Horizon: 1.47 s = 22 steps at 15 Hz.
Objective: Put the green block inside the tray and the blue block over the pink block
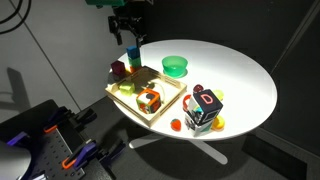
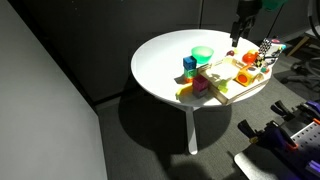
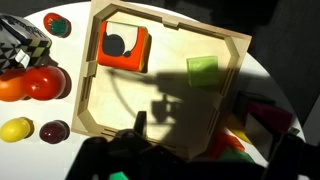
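The green block (image 3: 202,70) lies inside the pale wooden tray (image 3: 166,24), also seen in both exterior views (image 1: 126,87) (image 2: 243,60). The blue block (image 1: 132,55) (image 2: 189,63) stands outside the tray near its corner. The pink block (image 1: 118,70) (image 2: 200,85) sits beside it on the table, apart from it. My gripper (image 1: 127,33) (image 2: 239,32) hangs well above the tray. In the wrist view its dark fingers are spread, with only the tray floor between them; it looks open and empty.
An orange-and-black object (image 3: 122,47) also lies in the tray. A round green bowl (image 1: 175,66) stands behind the tray. A multicoloured letter cube (image 1: 205,108) and small toy fruits (image 3: 30,85) lie near the table edge. More coloured blocks (image 2: 185,92) sit by the pink one.
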Each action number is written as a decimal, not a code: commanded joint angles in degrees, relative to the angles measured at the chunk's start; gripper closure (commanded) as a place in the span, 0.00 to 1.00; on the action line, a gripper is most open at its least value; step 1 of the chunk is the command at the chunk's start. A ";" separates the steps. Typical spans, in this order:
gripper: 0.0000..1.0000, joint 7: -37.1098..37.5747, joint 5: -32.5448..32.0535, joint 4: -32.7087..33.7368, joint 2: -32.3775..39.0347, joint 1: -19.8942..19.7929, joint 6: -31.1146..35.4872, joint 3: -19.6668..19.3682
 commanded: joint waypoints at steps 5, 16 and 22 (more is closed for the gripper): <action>0.00 1.90 0.21 2.27 3.69 1.10 4.90 1.71; 0.00 8.98 2.03 6.98 13.24 4.30 16.63 4.25; 0.00 16.59 0.63 10.07 17.28 7.27 21.38 3.73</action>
